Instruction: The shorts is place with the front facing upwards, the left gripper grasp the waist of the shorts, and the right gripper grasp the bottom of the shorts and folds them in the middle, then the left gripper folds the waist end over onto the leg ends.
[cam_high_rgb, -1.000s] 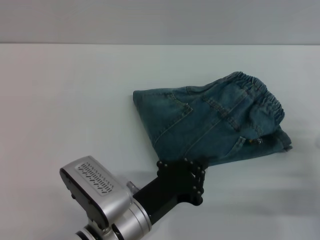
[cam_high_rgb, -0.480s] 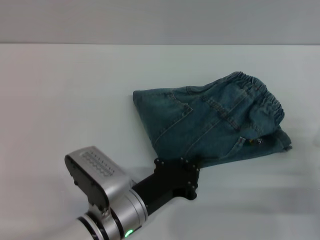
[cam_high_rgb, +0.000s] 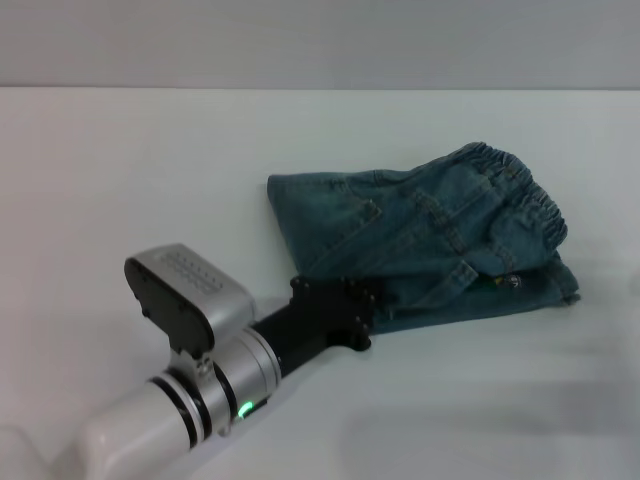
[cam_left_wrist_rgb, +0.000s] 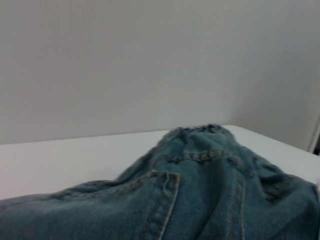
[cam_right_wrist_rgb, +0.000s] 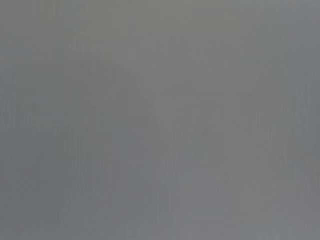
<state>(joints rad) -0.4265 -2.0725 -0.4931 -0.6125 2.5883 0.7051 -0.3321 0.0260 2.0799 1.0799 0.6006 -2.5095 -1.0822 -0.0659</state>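
Blue-green denim on a pale table, black claw on silver.

The shorts (cam_high_rgb: 430, 240) show blue-green denim with paler faded patches and tan-gold stitching lining the pockets and seams; the gathered waist of the shorts (cam_high_rgb: 520, 190) reads the same blue-green, ruffled into darker and lighter ripples. The table (cam_high_rgb: 120, 180) is a plain pale grey-white, the wall (cam_high_rgb: 320, 40) behind a flat grey. The left gripper (cam_high_rgb: 335, 315) is matte black, on a silver-white arm (cam_high_rgb: 190, 390) with black rings and a small green light.
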